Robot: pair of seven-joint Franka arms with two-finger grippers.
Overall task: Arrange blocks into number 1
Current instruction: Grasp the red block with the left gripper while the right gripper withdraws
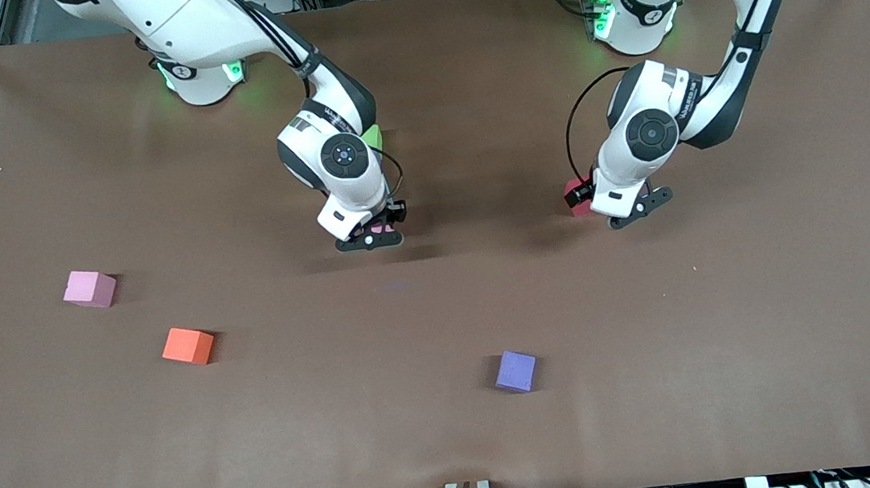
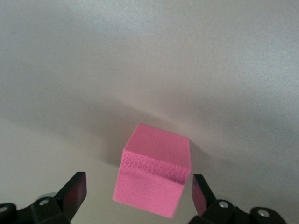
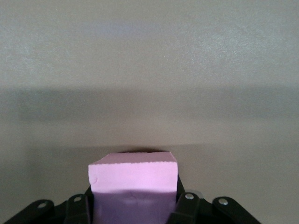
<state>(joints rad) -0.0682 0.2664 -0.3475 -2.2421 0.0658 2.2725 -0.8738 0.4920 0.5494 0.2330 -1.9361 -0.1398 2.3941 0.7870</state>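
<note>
I see no full number 1 yet: some blocks scattered, others in line under the right arm.
- Pale pink block [image 1: 90, 289] at table's 9 o'clock, orange block [image 1: 188, 346] at 8.
- Right gripper [image 1: 370, 239] low over centre, fingers clamped on lilac-pink block [image 3: 133, 179].
- Green block [image 1: 372, 136] at 12, part hidden by right arm.
- Purple block [image 1: 515, 370] at 5.
- Left gripper [image 1: 639, 209] at 3, fingers wide, straddling red block [image 1: 580, 196] on table, no contact.
- My judgement: under way, some placing left.

Legible text: none. Small white lettering stands on a dark band of the left arm [image 1: 688, 100] and the right arm [image 1: 307, 125], too small to read.
</note>
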